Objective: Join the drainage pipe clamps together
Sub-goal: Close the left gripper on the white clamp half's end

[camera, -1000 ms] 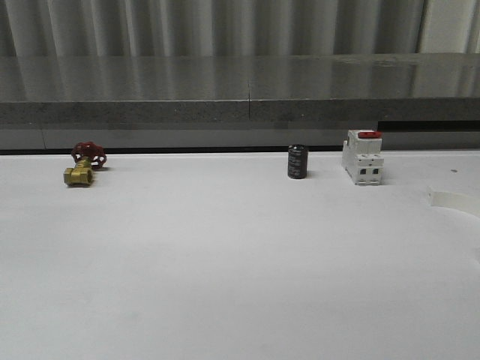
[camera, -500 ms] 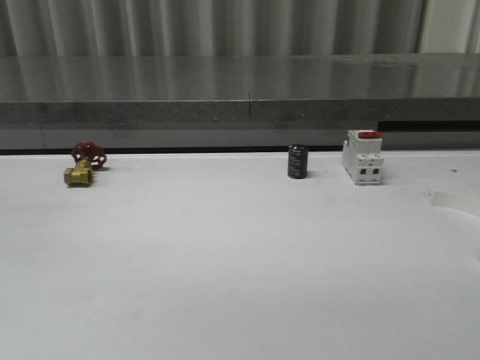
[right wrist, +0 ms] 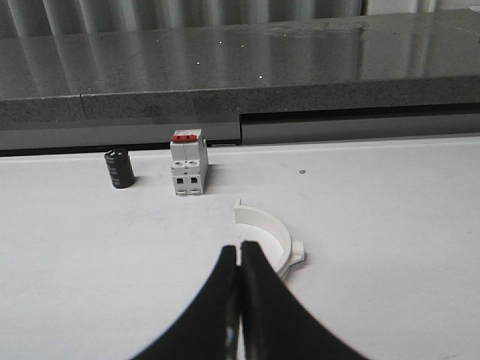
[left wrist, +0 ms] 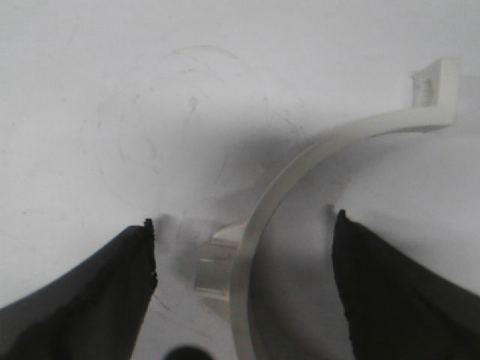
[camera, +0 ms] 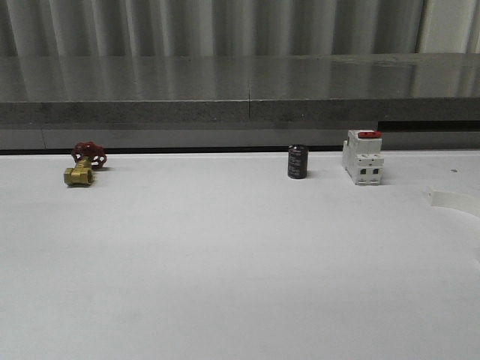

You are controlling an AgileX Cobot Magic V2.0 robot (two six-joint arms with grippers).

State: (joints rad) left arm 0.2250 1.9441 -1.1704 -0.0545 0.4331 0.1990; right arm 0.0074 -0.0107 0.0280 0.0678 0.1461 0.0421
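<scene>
Left end effector (left wrist: 244, 255) is released, fingers straddling one clamp half (left wrist: 300, 169) flat on the bench (left wrist: 112, 90); right end effector (right wrist: 240, 277) is clenched, empty, near the other half (right wrist: 264, 232); risk: thin arc slips or tips on closing, misaligning flanges.

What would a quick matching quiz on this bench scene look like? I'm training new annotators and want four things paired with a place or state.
Things:
1. Brass valve with red handwheel
2. Small black cylinder
3. White boxy breaker with red top
4. Right end effector

Places or states:
A. Shut, fingers together
B. Far left of the white table
C. Right of the black cylinder
D. Between valve and breaker

Pairs: 1-B, 2-D, 3-C, 4-A
</scene>
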